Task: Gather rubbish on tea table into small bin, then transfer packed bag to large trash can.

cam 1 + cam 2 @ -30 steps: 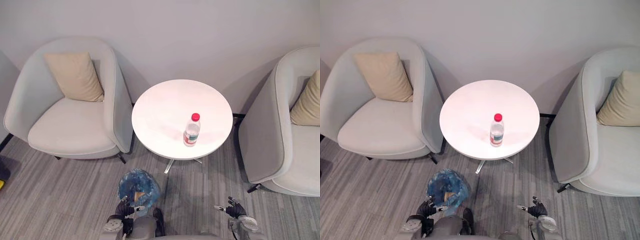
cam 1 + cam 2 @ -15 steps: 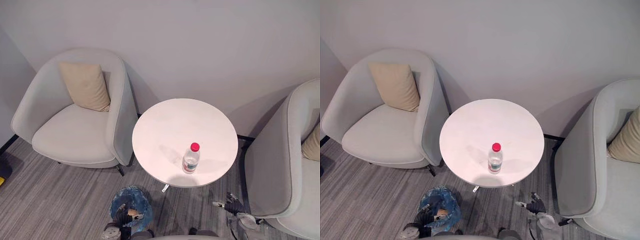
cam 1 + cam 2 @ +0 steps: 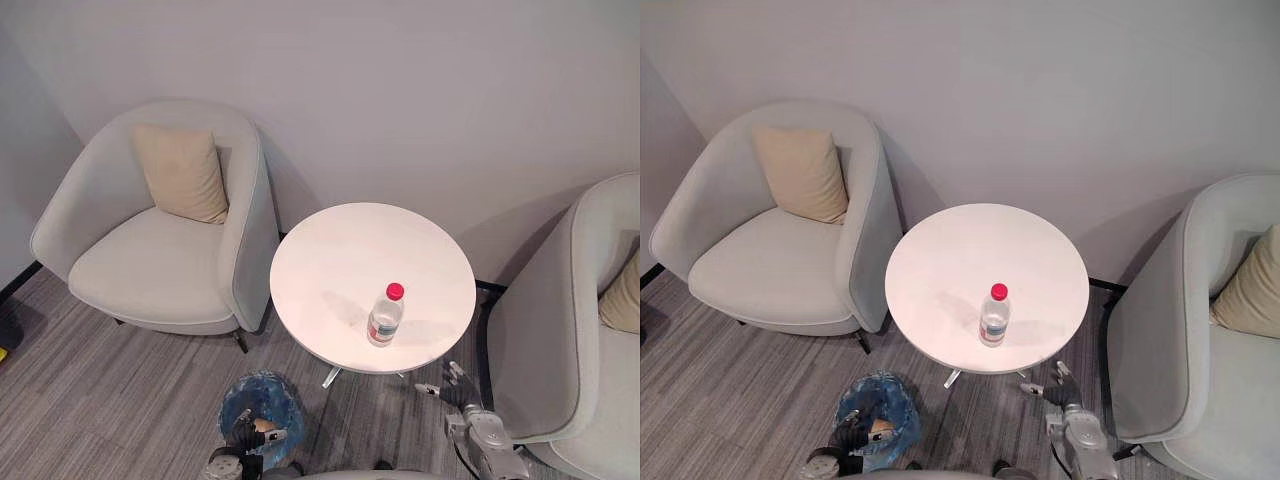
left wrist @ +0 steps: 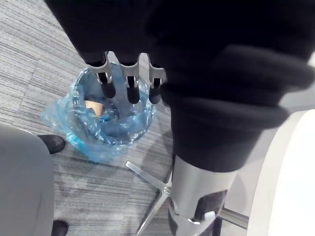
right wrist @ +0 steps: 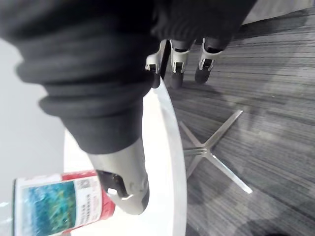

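Grey striped carpet lies under a round white tea table (image 3: 340, 250) between two pale armchairs (image 3: 150, 270), and a red-capped bottle (image 3: 384, 316) stands upright near the table's front edge, toward its right side. Off the front-left edge, on the floor, sits the small bin (image 3: 285, 395) lined with a blue bag, the left hand (image 4: 129, 91) over it, fingers straight and empty. The right hand (image 3: 460, 398) hangs beside the front-right edge, fingers loosely extended, holding nothing.
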You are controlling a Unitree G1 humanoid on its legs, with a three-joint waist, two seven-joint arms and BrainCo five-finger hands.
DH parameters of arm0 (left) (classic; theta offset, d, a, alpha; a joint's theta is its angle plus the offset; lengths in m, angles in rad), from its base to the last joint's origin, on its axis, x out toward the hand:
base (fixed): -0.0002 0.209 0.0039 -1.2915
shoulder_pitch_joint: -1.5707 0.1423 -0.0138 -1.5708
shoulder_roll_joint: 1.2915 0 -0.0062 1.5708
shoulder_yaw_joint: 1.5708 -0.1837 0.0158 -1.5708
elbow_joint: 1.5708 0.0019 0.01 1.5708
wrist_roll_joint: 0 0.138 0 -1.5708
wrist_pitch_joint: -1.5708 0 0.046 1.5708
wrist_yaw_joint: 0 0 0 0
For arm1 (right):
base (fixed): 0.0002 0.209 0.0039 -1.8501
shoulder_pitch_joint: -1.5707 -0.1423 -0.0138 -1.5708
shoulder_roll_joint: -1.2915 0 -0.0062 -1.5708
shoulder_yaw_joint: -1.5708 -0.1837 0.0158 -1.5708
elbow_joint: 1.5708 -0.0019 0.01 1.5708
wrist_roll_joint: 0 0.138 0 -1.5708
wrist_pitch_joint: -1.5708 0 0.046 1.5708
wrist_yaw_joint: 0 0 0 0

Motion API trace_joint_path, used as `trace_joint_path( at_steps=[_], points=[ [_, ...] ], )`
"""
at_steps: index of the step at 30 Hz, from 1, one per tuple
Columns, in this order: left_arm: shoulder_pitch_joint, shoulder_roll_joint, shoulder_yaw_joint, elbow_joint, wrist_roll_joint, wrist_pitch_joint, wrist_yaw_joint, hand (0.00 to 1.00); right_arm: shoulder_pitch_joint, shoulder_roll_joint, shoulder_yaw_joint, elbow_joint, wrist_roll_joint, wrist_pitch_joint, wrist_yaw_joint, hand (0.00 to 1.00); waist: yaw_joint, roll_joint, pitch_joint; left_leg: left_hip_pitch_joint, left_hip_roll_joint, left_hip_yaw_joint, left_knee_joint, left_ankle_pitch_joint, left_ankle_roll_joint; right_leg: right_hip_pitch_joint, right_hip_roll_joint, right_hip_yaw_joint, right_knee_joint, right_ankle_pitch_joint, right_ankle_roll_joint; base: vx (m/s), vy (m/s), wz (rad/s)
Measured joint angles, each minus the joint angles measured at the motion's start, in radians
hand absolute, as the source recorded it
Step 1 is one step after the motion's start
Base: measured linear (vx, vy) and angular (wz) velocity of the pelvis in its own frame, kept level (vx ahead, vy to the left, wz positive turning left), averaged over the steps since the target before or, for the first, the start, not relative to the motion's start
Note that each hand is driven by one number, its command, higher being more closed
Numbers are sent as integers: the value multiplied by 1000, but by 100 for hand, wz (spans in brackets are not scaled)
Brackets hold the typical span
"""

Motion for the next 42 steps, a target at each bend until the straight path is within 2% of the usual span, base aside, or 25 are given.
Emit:
trace_joint_path(
  at_steps=[9,21,34,42],
  points=[
    [8,6,-36,-13,0,-6,-1,0,-44,-25,80,-168,-32,-19,1,0,1,-5,-4,0,0,-18,-28,20,-3,10,4,-23,-32,16,-1,-24,-8,5],
    [16,8,-37,-20,0,-18,-3,0,-76,-59,85,-317,-72,-50,-2,0,0,-7,-5,-7,-4,-51,-33,21,-3,21,3,-51,-56,16,-1,-15,-7,7],
    [17,8,-38,-25,0,-20,-3,0,-107,-79,116,-336,-69,-54,-6,0,-1,-4,-6,-47,-6,-53,-36,21,-3,-10,4,-52,-64,16,0,1,-2,1],
    [17,8,-47,-32,-1,-20,-2,0,-145,-68,161,-264,-64,-54,-6,0,2,8,-4,-78,-6,-62,-33,23,-3,-37,3,-56,-59,16,-1,-61,-8,2]
  ],
)
